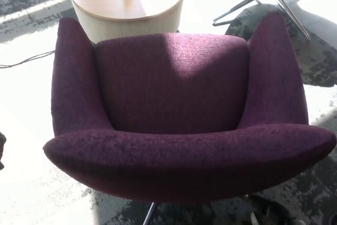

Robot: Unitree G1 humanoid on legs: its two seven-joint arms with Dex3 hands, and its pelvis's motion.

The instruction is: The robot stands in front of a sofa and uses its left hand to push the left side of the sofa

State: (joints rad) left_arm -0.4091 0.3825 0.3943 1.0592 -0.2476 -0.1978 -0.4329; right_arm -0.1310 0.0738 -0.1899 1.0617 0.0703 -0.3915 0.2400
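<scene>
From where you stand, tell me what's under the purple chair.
Under the purple chair, only metal legs show at its near edge, on patterned carpet. The seat covers the rest of the base and the floor below.

Mottled grey carpet, purple sofa, round wooden table, black cable
</scene>
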